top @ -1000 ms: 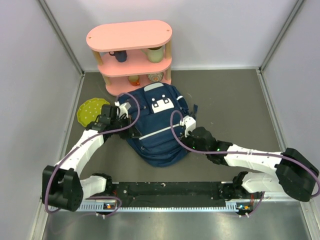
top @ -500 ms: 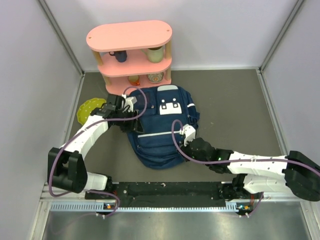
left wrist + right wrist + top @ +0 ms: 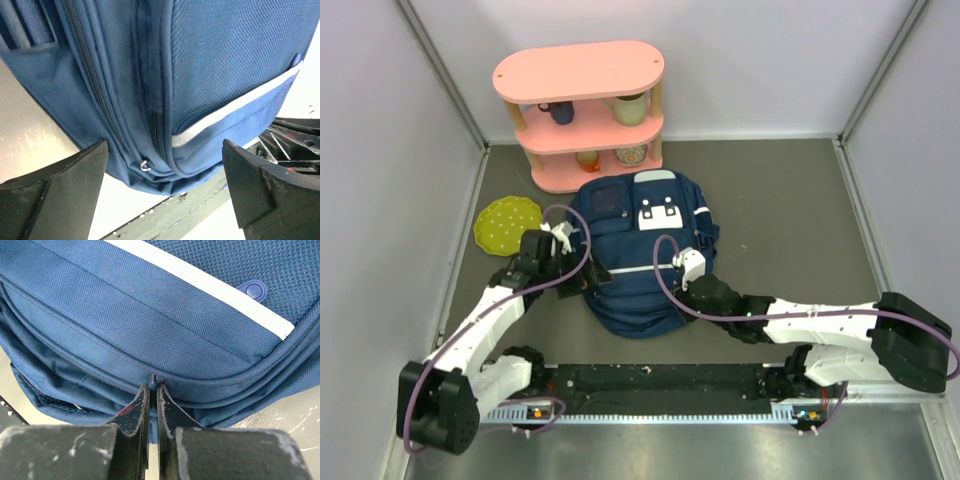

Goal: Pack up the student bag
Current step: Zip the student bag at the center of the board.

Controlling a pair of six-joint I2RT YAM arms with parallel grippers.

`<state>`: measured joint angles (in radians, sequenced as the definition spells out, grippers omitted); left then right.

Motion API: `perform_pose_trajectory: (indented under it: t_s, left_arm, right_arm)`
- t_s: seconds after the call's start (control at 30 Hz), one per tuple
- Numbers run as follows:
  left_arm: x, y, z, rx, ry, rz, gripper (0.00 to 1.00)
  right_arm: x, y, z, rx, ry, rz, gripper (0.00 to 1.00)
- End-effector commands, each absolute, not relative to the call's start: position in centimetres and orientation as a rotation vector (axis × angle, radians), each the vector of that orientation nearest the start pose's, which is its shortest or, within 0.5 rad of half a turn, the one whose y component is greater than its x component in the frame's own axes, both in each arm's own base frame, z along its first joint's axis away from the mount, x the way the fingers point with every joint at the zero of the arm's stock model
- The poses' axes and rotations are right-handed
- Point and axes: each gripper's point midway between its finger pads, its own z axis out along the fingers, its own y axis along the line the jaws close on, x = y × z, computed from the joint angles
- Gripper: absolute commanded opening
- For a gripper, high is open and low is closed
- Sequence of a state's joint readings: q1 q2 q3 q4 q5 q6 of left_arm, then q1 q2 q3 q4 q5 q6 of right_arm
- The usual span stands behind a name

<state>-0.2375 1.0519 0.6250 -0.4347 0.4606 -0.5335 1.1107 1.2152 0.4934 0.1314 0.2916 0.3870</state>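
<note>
The student bag (image 3: 640, 250) lies flat on the table, navy blue with a white stripe and a white buckled patch. My left gripper (image 3: 582, 268) is at the bag's left side, open wide. In the left wrist view the bag's side seams (image 3: 220, 60) and a small metal zipper ring (image 3: 145, 165) show between the fingers of the left gripper (image 3: 164, 150), which hold nothing. My right gripper (image 3: 678, 272) rests at the bag's near right. In the right wrist view the right gripper (image 3: 153, 386) is shut on a small blue zipper pull (image 3: 153, 377) at a seam of the bag (image 3: 150, 305).
A pink three-tier shelf (image 3: 582, 105) with cups and bowls stands just behind the bag. A green dotted plate (image 3: 506, 222) lies left of the bag, close to my left arm. Grey walls enclose the table. A black rail (image 3: 660, 380) runs along the near edge.
My left gripper opened, let go of the bag and drew back toward the near left. The bag shifted a little and still lies spread flat. The right gripper stayed shut at the seam.
</note>
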Motion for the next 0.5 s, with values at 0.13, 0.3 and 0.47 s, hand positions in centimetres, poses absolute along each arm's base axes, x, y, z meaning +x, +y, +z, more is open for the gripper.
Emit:
perform_pose_trajectory:
  t_s: [0.13, 0.3, 0.47]
  left_arm:
    - [22.2, -17.2, 13.2, -0.425, 2.320, -1.103, 0.99]
    - [22.3, -17.1, 13.7, -0.573, 2.232, -1.150, 0.91]
    - [22.5, -16.7, 13.9, -0.622, 2.197, -1.140, 0.69]
  right_arm:
    - [19.2, 30.3, 10.5, -0.541, 2.029, 0.616, 0.00]
    - [19.3, 30.4, 10.7, -0.545, 2.025, 0.619, 0.00]
    - [19.3, 30.4, 10.8, -0.550, 2.021, 0.619, 0.00]
